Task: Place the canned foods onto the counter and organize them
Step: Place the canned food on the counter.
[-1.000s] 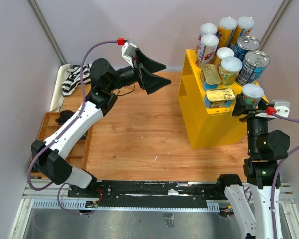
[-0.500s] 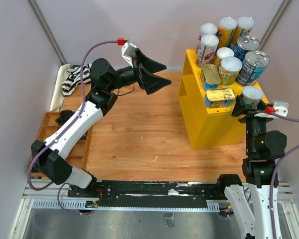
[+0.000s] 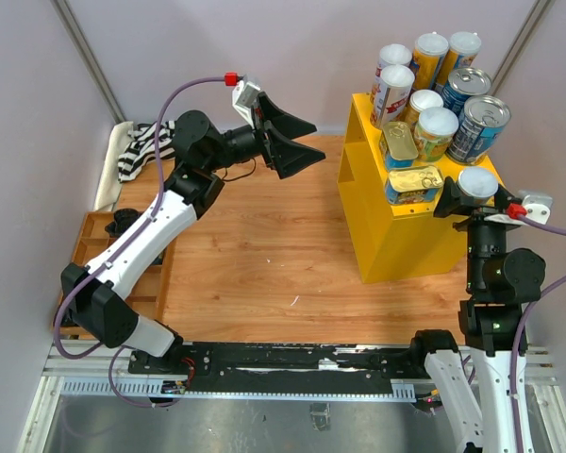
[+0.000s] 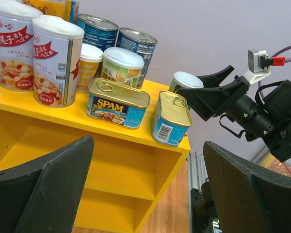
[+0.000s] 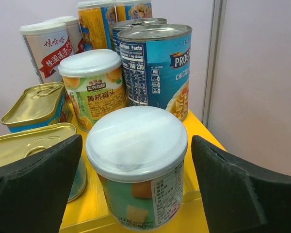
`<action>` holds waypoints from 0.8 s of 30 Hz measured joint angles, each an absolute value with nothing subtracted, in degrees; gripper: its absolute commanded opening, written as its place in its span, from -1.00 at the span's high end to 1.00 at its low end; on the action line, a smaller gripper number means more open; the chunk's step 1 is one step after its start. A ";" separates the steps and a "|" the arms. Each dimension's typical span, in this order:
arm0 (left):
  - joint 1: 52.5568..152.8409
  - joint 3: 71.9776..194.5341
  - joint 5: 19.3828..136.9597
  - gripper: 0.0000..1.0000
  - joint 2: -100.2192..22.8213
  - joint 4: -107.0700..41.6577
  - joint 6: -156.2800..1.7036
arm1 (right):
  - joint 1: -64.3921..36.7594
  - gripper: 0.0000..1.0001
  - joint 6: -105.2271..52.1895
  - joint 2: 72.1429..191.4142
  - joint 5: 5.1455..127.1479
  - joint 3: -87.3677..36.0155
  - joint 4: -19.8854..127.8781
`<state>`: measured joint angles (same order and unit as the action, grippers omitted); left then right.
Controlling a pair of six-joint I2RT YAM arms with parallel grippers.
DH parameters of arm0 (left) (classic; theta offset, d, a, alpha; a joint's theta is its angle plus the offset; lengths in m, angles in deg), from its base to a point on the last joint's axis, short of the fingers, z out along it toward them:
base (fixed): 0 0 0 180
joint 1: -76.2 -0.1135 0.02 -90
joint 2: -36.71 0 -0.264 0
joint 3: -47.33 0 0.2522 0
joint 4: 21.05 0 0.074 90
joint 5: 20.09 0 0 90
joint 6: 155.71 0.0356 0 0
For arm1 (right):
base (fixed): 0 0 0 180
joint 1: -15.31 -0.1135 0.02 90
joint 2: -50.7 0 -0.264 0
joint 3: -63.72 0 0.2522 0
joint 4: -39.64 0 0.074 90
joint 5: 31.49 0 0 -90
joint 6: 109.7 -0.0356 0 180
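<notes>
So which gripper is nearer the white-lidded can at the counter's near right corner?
Right. The right gripper straddles the can, fingers open on either side; the left gripper hovers over the table, well left of the counter.

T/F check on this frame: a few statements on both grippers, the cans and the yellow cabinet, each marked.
1. The right gripper stands open, one finger on each side of the short white-lidded green can, with gaps on both sides. True.
2. That can lies on its side. False: it stands upright on top of the bright yellow box-shaped cabinet.
3. The left gripper holds a tin. False: it is open and empty, in mid-air.
4. Two flat gold-lidded tins rest on the cabinet top. True.
</notes>
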<state>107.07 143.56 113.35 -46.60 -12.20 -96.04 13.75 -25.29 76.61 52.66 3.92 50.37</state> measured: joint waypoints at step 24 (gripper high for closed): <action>107.07 143.70 114.18 -0.99 -49.11 -10.78 -97.98 | 13.75 -0.81 -24.90 80.22 56.92 -4.37 51.23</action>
